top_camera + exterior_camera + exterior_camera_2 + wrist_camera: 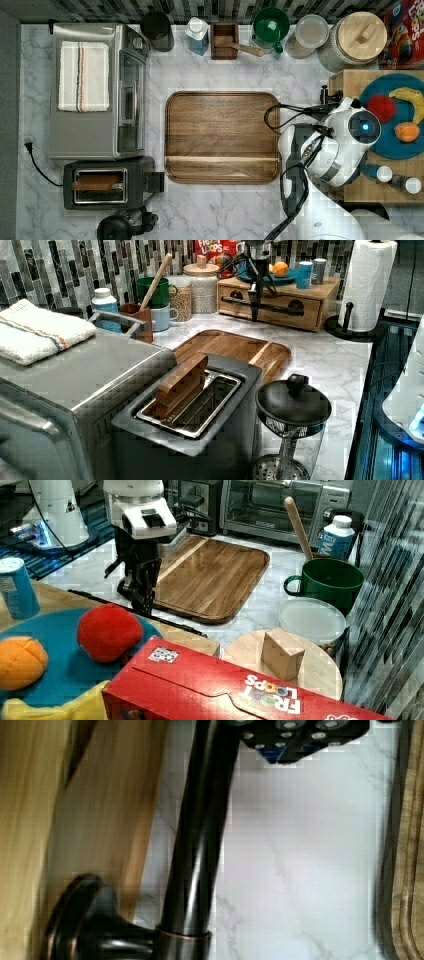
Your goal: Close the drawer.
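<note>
**Drawer close: jaws at handle, push stage**

Position: drawer (285, 319) sits under the slab (350, 80), just beside the board (222, 136) on the top view's right of it. Its front faces the board. The handle (200, 845) runs along that front, between board and slab.

Arm (345, 135) reaches down over the gap beside the board. The jaws hang right at the handle, on its board side. They are shut.

Step, as judged: final push. The front looks nearly flush with the slab's edge in the left view; any remaining gap is too small to confirm.

Next move, as judged: press straight away from the board, square to the handle. An off-centre shove could skew the drawer or shift the slab on the bench (220, 210).

Count:
- drawer: 1
- handle: 1
- board: 1
- slab: 1
- plate (395, 145): 1, carrying 3 fruit
- arm: 1
</note>
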### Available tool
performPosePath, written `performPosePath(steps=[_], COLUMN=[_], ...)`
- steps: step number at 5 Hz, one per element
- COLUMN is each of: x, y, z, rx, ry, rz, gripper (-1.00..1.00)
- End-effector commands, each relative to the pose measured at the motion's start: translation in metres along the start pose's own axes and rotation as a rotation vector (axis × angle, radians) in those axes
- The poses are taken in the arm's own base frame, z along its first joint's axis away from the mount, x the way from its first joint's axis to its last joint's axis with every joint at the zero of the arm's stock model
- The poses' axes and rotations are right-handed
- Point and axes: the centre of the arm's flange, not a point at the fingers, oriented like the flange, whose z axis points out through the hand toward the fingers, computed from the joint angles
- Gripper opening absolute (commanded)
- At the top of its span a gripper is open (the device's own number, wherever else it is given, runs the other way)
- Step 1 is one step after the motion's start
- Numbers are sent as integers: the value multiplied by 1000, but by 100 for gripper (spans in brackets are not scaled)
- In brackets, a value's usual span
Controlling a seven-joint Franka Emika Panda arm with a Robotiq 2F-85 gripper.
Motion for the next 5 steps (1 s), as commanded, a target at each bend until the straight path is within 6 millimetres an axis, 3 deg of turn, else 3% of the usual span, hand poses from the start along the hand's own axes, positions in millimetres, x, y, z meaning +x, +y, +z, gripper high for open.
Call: performPosePath(steps=[1, 5], x=[-34, -34], y=[116, 116], z=[-72, -72], rx=[-106, -106], ry=[92, 92], rz=[115, 114], gripper=[-100, -100])
